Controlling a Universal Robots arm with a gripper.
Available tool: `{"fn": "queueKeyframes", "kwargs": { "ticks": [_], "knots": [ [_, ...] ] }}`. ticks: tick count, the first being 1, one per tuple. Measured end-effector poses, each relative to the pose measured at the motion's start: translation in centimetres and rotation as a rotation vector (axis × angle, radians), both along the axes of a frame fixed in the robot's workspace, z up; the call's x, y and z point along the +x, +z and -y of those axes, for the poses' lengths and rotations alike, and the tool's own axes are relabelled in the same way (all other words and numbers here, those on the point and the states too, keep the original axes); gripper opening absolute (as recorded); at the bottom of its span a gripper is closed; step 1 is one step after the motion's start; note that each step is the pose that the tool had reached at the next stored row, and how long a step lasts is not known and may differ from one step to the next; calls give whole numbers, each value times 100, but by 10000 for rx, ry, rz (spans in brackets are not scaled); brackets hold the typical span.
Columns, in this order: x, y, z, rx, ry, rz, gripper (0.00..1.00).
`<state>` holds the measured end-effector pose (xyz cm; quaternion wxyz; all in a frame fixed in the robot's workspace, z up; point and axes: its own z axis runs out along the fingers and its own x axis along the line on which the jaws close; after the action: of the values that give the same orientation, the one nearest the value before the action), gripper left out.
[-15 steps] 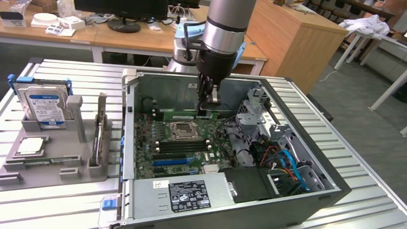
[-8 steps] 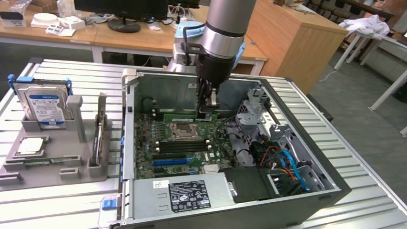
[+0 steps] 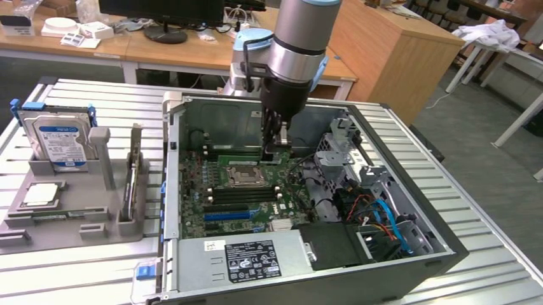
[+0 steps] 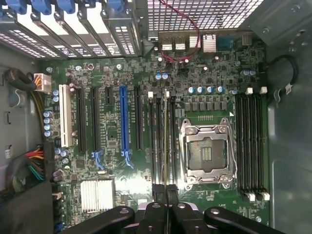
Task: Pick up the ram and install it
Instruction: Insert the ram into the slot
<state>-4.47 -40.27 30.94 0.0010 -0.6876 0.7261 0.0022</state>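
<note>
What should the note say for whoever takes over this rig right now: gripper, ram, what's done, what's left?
Gripper: closed, reaching down inside the open computer case, above the motherboard.
Ram: what looks like its thin edge runs along the memory slots beside the processor socket, straight out from the gripper. Cannot tell whether it is clamped or already sitting in a slot.
Done: pickup and carry to the slots, it seems.
Left: seating is unconfirmed.
</note>
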Motion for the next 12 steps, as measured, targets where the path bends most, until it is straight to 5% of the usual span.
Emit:
{"fn": "queueKeyframes", "kwargs": {
  "ticks": [12],
  "knots": [
    [0,-59,0,-1,0,-1,12]
  ]
}}
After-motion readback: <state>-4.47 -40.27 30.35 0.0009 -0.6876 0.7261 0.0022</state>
